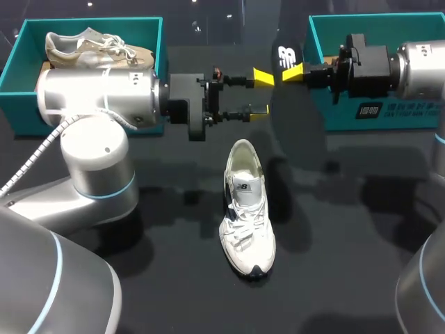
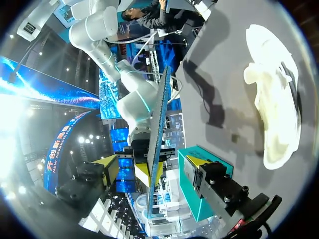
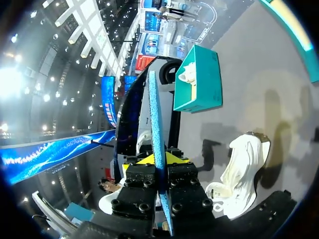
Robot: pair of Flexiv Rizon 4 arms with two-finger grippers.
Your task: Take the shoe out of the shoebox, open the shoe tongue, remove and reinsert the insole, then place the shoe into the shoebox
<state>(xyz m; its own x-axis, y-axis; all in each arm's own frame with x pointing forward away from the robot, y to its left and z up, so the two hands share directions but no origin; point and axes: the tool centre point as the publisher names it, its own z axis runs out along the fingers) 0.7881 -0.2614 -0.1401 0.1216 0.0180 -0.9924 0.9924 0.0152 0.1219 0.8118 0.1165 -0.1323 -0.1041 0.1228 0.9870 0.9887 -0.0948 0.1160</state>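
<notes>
A white shoe (image 1: 247,209) lies on the black table at the centre, toe toward the front; it also shows in the wrist views (image 2: 271,94) (image 3: 239,172). The dark insole (image 1: 286,57) is held up above the table behind the shoe, and my right gripper (image 1: 292,72) (image 3: 155,160) is shut on it. In both wrist views the insole (image 2: 160,124) (image 3: 154,114) shows edge-on as a thin blue plate. My left gripper (image 1: 260,93) (image 2: 152,164) is open, with one finger on each side of the insole's edge and apart from it.
A teal shoebox (image 1: 21,83) at the back left holds a second, beige shoe (image 1: 90,49); it shows in the right wrist view too (image 3: 199,84). Another teal shoebox (image 1: 375,111) stands at the back right, behind my right arm.
</notes>
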